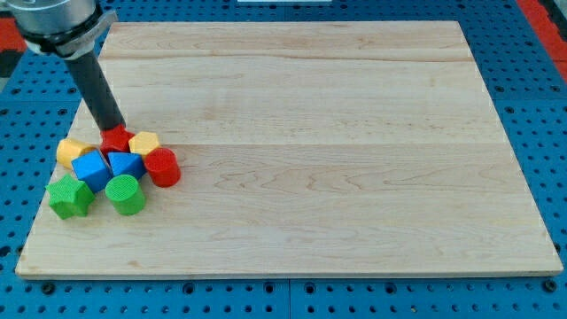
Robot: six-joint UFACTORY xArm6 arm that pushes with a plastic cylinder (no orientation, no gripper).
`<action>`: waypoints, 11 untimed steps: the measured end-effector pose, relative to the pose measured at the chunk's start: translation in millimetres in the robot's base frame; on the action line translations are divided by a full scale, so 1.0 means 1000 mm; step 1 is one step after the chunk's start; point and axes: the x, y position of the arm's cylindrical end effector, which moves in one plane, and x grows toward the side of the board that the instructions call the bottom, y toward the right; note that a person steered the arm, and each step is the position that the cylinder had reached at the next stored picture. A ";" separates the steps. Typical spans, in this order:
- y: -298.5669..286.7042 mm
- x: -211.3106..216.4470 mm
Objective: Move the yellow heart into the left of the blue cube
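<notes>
The blocks sit in a tight cluster at the view's lower left. The yellow heart (pixel 72 151) lies at the cluster's upper left, touching the upper left of the blue cube (pixel 91 168). A second blue block (pixel 125 165) sits right of the cube. My tip (pixel 116 128) rests at the top of the cluster, against a red block (pixel 115 140), up and to the right of the yellow heart. A second yellow block (pixel 143 143) lies right of the red block.
A red cylinder (pixel 162 167) is at the cluster's right. A green star-like block (pixel 70 196) and a green cylinder (pixel 125 194) lie along its bottom. The wooden board (pixel 319 151) ends close to the cluster on the view's left.
</notes>
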 end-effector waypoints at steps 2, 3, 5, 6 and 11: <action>-0.073 -0.044; -0.061 -0.022; -0.076 0.027; -0.077 0.026; -0.058 0.050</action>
